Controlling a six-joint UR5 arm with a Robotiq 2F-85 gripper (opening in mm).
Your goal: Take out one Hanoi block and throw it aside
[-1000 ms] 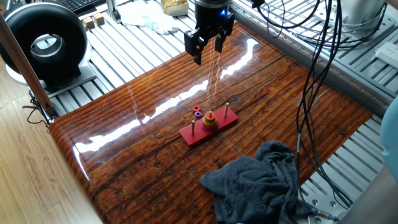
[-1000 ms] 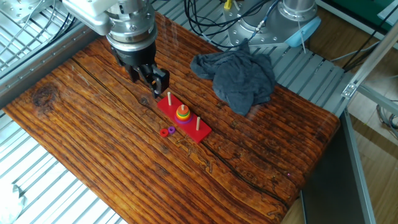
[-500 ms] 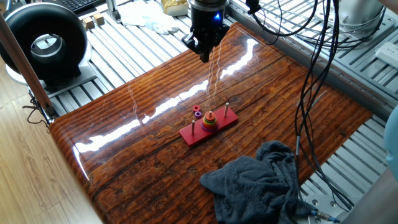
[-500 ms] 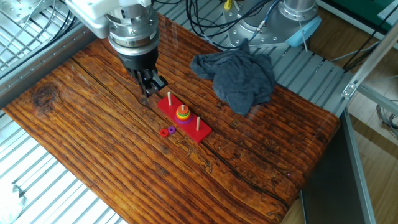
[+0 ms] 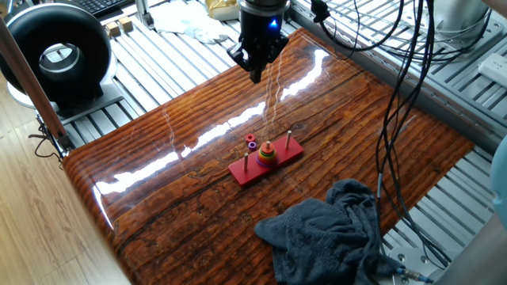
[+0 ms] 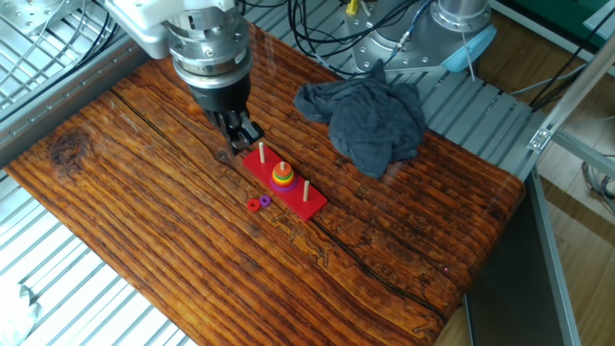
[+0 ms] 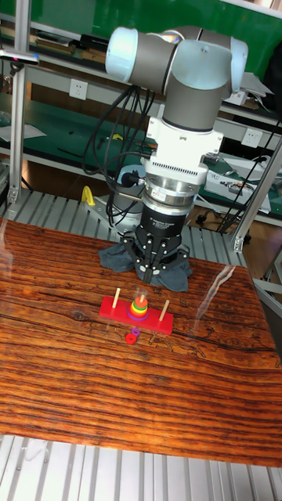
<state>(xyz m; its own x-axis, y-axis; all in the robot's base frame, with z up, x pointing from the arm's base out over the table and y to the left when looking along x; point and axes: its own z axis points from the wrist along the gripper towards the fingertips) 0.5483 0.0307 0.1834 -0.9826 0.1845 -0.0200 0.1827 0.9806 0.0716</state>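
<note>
The Hanoi block, a tiny red ring, lies flat on the wooden table beside the small purple ring, just off the red peg base. Both also show in the tall fixed view, the Hanoi block in front of the base. A stack of coloured rings sits on the middle peg. My gripper hangs above the table behind the base, its fingers tapering to one point, shut on nothing. In the other fixed view my gripper is close to the end peg.
A crumpled dark grey cloth lies on the table off the base's long side, opposite the loose rings. A black round device stands off the table's corner. Cables hang along the arm's side. Slatted metal surrounds the table.
The gripper's fingers, spread apart a second ago, have come together, and the gripper has shifted slightly toward the base. The rings, base and cloth have not moved.
</note>
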